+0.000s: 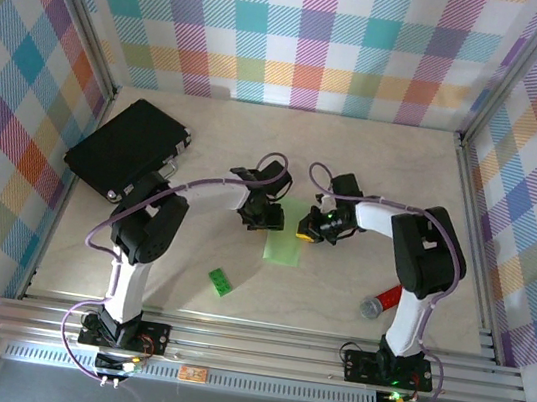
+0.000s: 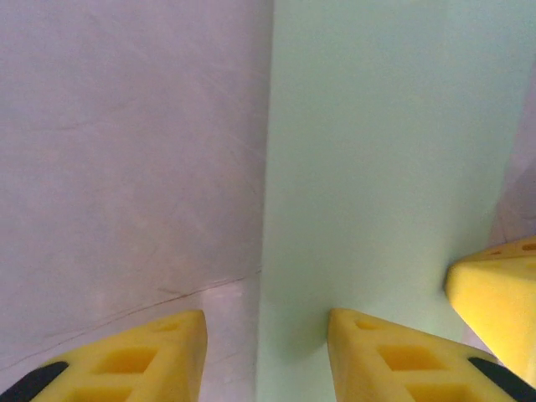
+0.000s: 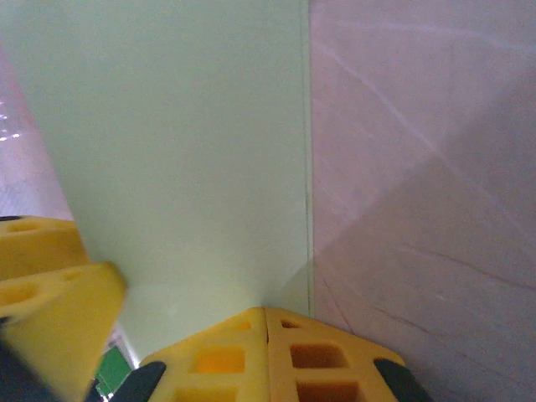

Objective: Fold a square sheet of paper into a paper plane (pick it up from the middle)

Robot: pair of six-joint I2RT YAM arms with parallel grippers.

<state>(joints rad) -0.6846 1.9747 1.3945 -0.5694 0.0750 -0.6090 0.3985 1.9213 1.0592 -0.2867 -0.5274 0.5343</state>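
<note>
My table (image 1: 373, 176) holds one black case (image 1: 124, 151), well to the left of and behind the one pale-green sheet of paper (image 1: 282, 248) lying flat mid-table. Of my two claws, the left claw (image 1: 265, 223) is spread across the sheet's left edge, and the right claw (image 1: 304, 232) is pressed together at its right edge. One red-and-silver tube (image 1: 378, 300) lies right of the sheet. One green brick (image 1: 221, 282) sits on the table, off the sheet's near-left.

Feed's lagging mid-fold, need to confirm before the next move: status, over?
Left gripper open, straddling paper edge. Right gripper shut at opposite edge, pinch unclear. Paper flat on table. Green brick nearby, apart from paper.
</note>
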